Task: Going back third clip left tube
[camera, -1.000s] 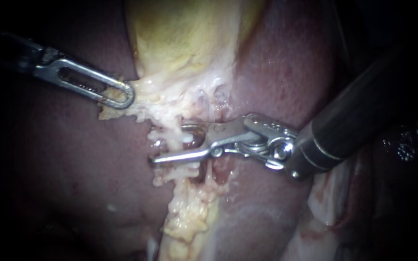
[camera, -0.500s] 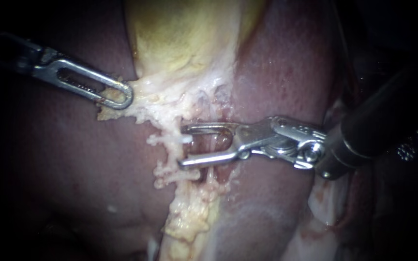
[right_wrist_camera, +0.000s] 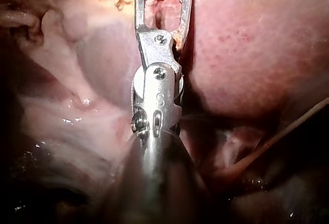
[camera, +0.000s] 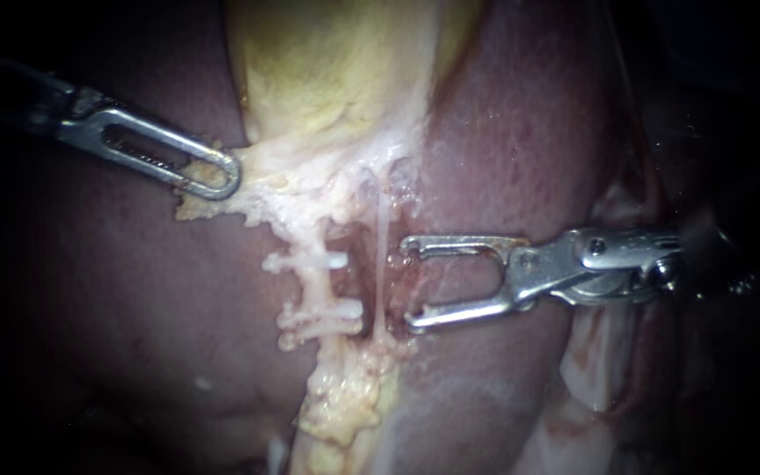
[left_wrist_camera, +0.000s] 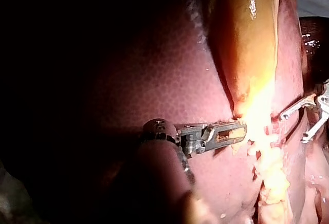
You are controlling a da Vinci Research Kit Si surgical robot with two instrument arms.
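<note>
1. Since three white clips (camera: pixel 320 310) seem to sit across the left tube (camera: pixel 314 286), clipping looks done. The right instrument (camera: pixel 408 280) stands clear beside it, jaws wide apart and empty.
2. What is left, I judge, is backing further off from the thin right tube (camera: pixel 382 264), which hangs just at its jaw tips.
3. The left instrument (camera: pixel 213 174) has its jaws clamped on pale tissue (camera: pixel 213 204) under the gallbladder (camera: pixel 327 70).
4. Wet liver (camera: pixel 503 132) lies beneath, and the room back along the right shaft looks free.

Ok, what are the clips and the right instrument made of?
Clips: probably plastic, matte white and opaque, with no glint. Right instrument: metal, with a smooth silvery finish and bright reflections along its edges.
</note>
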